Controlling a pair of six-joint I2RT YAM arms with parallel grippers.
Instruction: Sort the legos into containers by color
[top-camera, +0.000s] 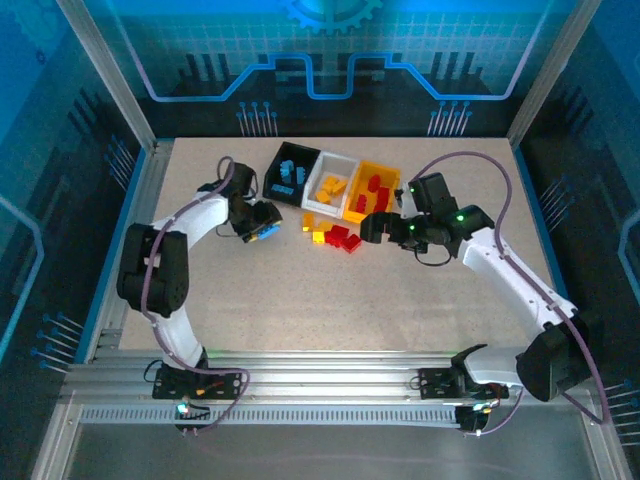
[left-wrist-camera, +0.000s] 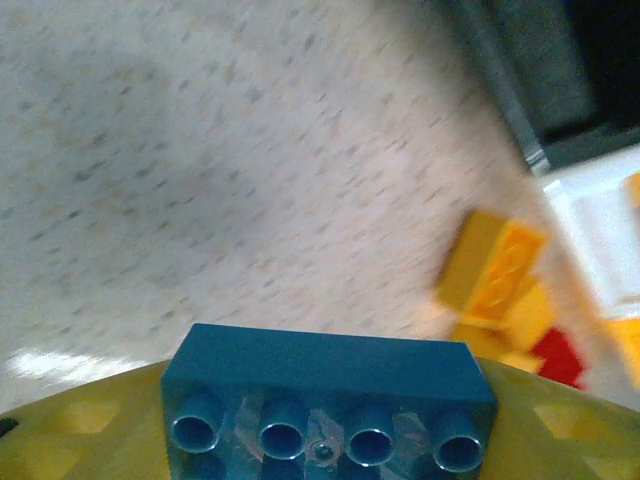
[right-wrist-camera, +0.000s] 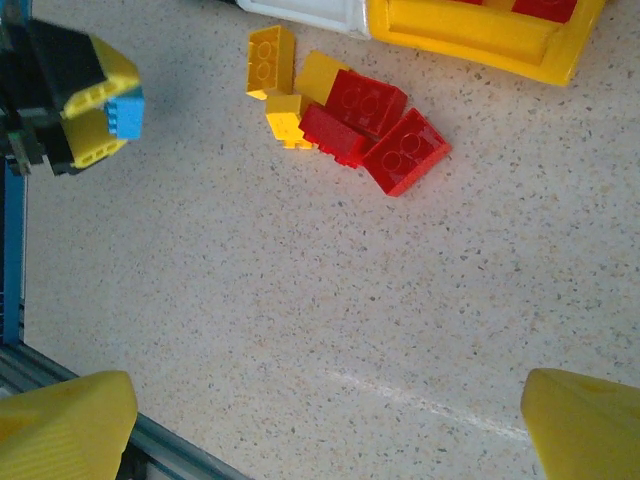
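My left gripper (top-camera: 264, 231) is shut on a blue lego (left-wrist-camera: 330, 375), which is held just above the table to the left of the bins; its yellow fingers (left-wrist-camera: 75, 430) flank the brick. The right wrist view also catches that blue lego (right-wrist-camera: 127, 112) in the left gripper. Three joined containers stand at the back: black (top-camera: 273, 172) with blue legos, white (top-camera: 318, 207) with yellow ones, yellow (top-camera: 394, 188) with red ones. Loose red legos (right-wrist-camera: 385, 125) and yellow legos (right-wrist-camera: 272, 60) lie in front of the bins. My right gripper (right-wrist-camera: 328, 430) is open above bare table, near the loose pile (top-camera: 336, 236).
Aluminium rails (top-camera: 330, 385) run along the near edge by the arm bases. A metal frame and blue panels wall in the table on the left, right and back. Speckled tabletop (top-camera: 330, 300) stretches between the arms.
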